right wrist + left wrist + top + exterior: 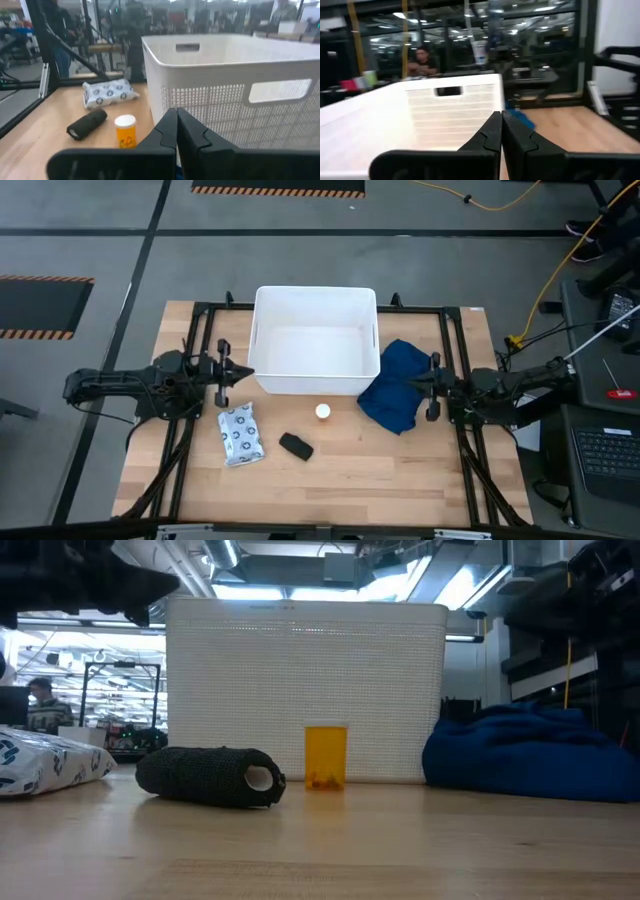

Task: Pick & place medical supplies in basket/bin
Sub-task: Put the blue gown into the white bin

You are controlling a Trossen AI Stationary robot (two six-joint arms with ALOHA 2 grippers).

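- The left gripper [222, 369] is stretched level over the desk's [340, 470] left side, its fingers [490, 137] pressed together with nothing between them, tips pointing at the white tub [315, 340] and stopping just beside the tub's left wall.
- The right gripper [432, 385] mirrors it from the right, arm level, fingers [189, 132] closed and empty, tips over the edge of the dark-blue cloth [395, 385].
- The cloth lies bunched against the tub's right front corner, directly under and ahead of the right fingertips.
- The tub stands between the two sets of fingertips, at the desk's far middle, with nothing visible inside it.
- The orange bottle [323, 412] with white cap stands upright just in front of the tub's near wall, off to the side of the right fingertips.
- The black oblong [295, 446] lies on its side near the bottle, farther from the tub.
- The white dotted packet [240, 434] lies flat beside the oblong, a little forward of the left fingers and apart from them.
- In the room beyond, a person [422, 62] is seated.
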